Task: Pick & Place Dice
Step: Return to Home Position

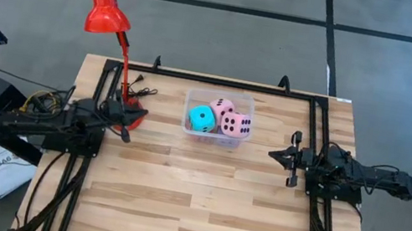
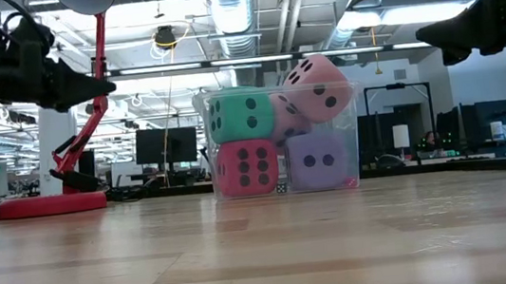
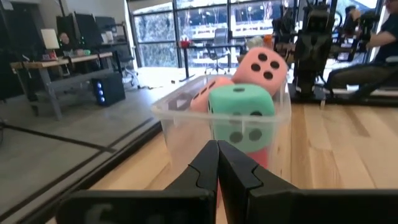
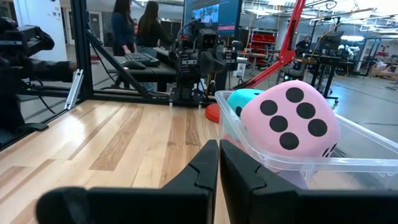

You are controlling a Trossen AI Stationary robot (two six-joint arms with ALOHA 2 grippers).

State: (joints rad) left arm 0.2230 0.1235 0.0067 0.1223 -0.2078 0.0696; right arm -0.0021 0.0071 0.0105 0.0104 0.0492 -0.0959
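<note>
Altogether five dice sit heaped in one clear bin [image 1: 222, 94] at the far middle of the counter [image 1: 200, 199]. On top are one cyan die [image 1: 202, 119] and two pink dice [image 1: 236, 124] [image 1: 222, 106]. One red die [image 2: 247, 168] and one lavender die [image 2: 320, 161] lie beneath. The bin lies between two end effectors, touching neither. The left end effector [image 3: 217, 149] hangs off its left side near one red lamp [image 1: 108, 9], and the right end effector [image 4: 219, 148] off its right. Both are raised, with fingers pressed together and holding nothing.
</note>
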